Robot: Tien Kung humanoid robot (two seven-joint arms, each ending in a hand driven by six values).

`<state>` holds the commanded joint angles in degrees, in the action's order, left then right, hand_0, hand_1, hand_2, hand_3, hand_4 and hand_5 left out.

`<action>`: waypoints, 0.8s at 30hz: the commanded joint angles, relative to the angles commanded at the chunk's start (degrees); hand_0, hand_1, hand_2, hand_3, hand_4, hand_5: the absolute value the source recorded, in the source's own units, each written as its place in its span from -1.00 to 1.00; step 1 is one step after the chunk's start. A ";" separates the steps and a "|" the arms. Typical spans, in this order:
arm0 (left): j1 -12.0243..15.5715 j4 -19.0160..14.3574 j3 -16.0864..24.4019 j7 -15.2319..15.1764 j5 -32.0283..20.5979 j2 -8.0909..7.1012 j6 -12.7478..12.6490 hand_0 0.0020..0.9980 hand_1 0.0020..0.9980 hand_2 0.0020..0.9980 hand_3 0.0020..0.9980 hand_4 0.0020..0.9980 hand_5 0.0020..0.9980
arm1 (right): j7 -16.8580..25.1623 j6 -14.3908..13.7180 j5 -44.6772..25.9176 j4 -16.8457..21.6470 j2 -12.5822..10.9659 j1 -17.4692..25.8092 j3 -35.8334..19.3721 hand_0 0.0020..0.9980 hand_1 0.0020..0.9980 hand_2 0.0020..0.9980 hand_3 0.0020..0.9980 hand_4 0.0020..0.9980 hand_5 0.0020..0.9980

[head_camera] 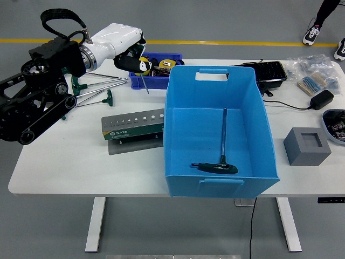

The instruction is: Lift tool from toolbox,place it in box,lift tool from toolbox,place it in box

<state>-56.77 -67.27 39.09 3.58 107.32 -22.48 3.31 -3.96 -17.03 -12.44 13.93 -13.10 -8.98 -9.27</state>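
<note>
Left hand (129, 56) grips a T-handle tool (144, 83), handle hidden in its fingers, above the tabletop (70, 162).

Bright, even overhead light, no hard glare; only soft sheen on the white table (70, 162) and on the left hand (125, 47) shell. Faint, diffuse shadows under the blue box (218, 135) and tool rack (133, 129), darker shade inside the box's near wall. Sharp focus across the frame, no visible motion blur, slight wide-angle bowing at the table's edges.

white table (64, 162), blue box (218, 132), toolbox (133, 128)
</note>
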 joint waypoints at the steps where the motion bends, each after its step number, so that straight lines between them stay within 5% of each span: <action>1: 0.00 -0.75 0.50 -0.07 0.04 0.12 -0.34 -0.90 -1.00 -1.00 -0.88 0.37 0.25 | 0.02 -0.01 0.01 0.00 -0.02 -0.02 0.00 0.45 0.39 0.47 0.11 0.58 0.42; 7: 1.06 -5.93 4.55 -0.35 -0.25 1.96 -4.34 -0.90 -1.00 -1.00 -0.88 0.37 0.25 | 0.16 -0.02 -0.14 0.01 -0.15 -0.16 0.11 0.45 0.39 0.47 0.11 0.58 0.42; 14: 5.81 -11.34 8.27 -3.25 -2.37 6.98 -12.92 -0.90 -1.00 -1.00 -0.88 0.36 0.29 | 0.17 -0.07 0.00 0.02 -0.10 -0.26 0.05 0.45 0.39 0.47 0.11 0.58 0.42; 20: 9.73 -9.86 6.56 -5.90 -3.40 11.05 -15.21 -0.89 -1.00 -1.00 -0.88 0.35 0.29 | 0.04 -0.10 0.52 0.09 -0.10 -0.39 -0.20 0.44 0.39 0.47 0.11 0.58 0.42; 24: 10.37 -7.01 1.03 -9.09 -4.94 11.95 -18.05 -0.81 -1.00 -0.94 -0.82 0.33 0.23 | 0.09 -0.11 0.46 0.13 -0.15 -0.54 -0.16 0.44 0.39 0.47 0.11 0.58 0.42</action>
<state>-46.40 -74.29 40.13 -5.51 102.38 -10.53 -14.74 -3.87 -17.15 -11.99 14.06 -13.25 -9.52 -9.43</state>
